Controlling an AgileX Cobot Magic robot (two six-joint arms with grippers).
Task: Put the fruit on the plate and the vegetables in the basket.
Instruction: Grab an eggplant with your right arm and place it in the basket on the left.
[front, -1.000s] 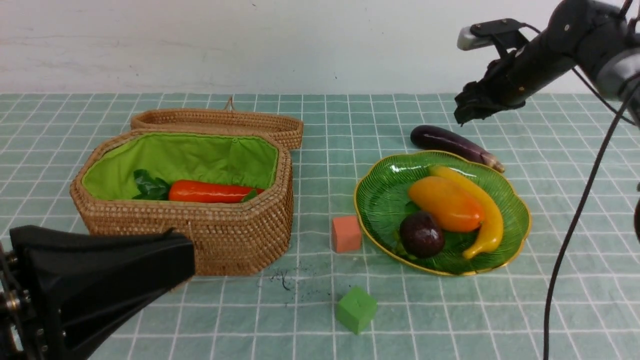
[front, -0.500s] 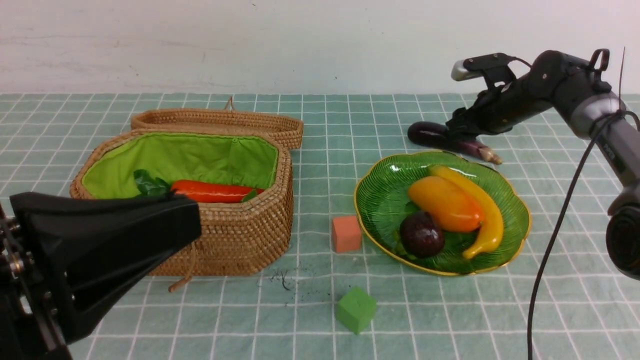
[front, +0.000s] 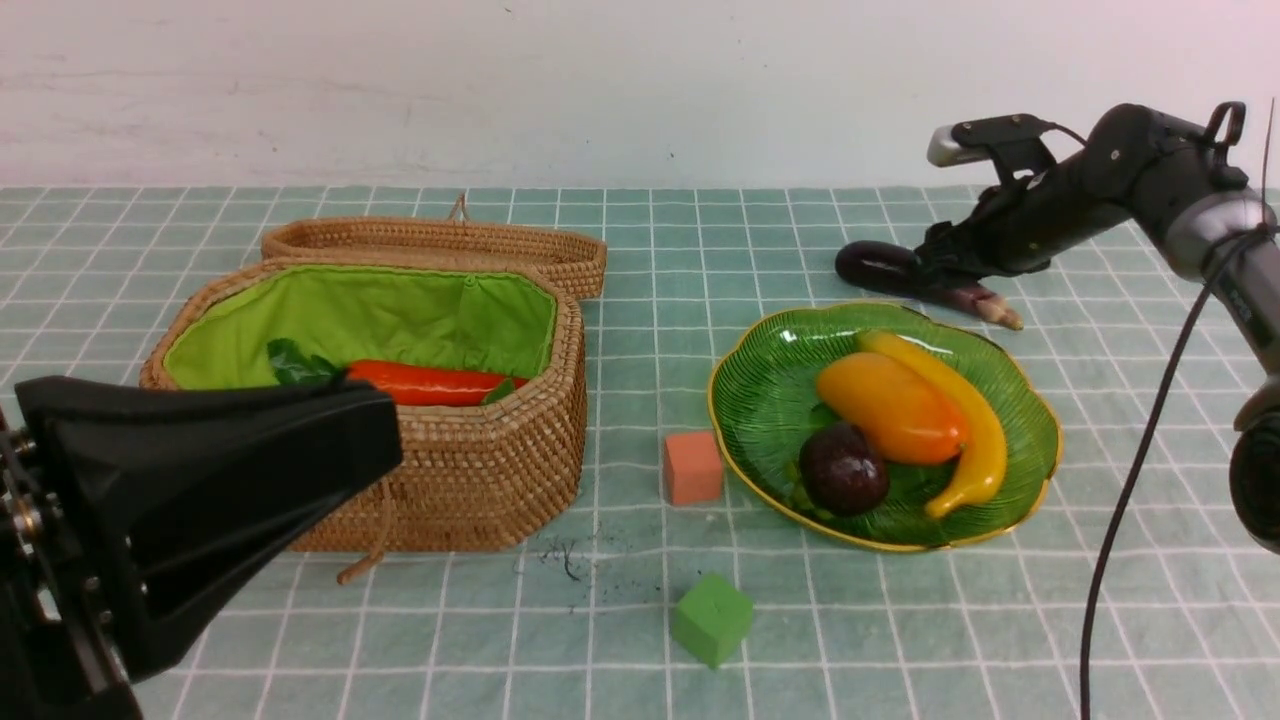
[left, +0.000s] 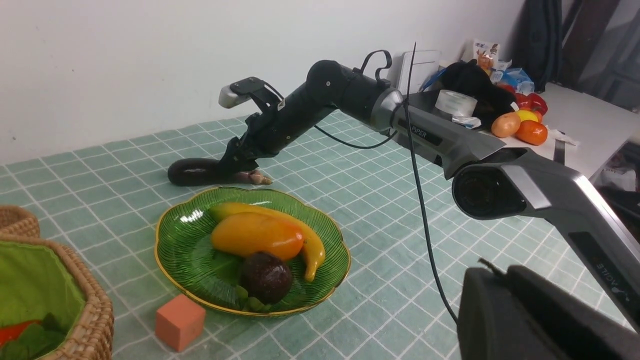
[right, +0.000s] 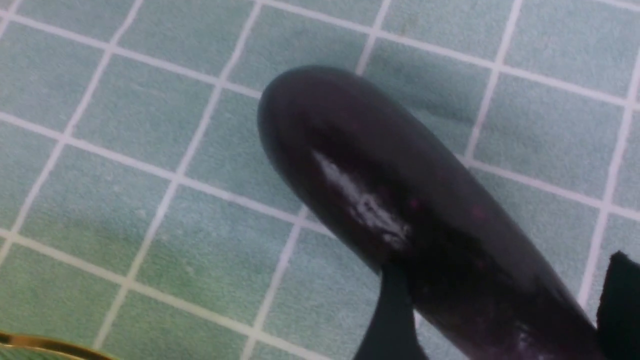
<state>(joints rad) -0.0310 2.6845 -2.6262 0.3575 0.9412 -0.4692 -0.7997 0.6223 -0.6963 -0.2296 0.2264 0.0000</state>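
- Nearest, at the left, the left gripper (front: 370, 430) looms dark over the basket's near side, its fingers closed together and nothing seen in them.
- A green cube (front: 712, 619) sits near the middle, with a salmon cube (front: 692, 467) a little farther off, just beside the plate; neither belongs to the sorting.
- Right of centre is the green glass plate (front: 780, 500). It holds all three fruits: the dark mangosteen (front: 843, 469) nearest, the orange-yellow mango (front: 890, 408) behind it, and the banana (front: 985, 450) curving along the mango's right side. The fruit half of the task looks done.
- On the left stands the wicker basket (front: 490, 460), lined in green. Inside lie the orange-red carrot (front: 430, 384) and some leaves (front: 292, 362). The white radish cannot be seen; it may be hidden behind the near wall.
- Farther back, beyond the plate, the eggplant (front: 870, 264) lies on the table, outside the basket. The right gripper (front: 935, 265) is down over it, fingers apart on either side, not clamped.
- Judging by this, the eggplant is the one piece plainly left: it needs gripping, lifting and carrying left to the basket.
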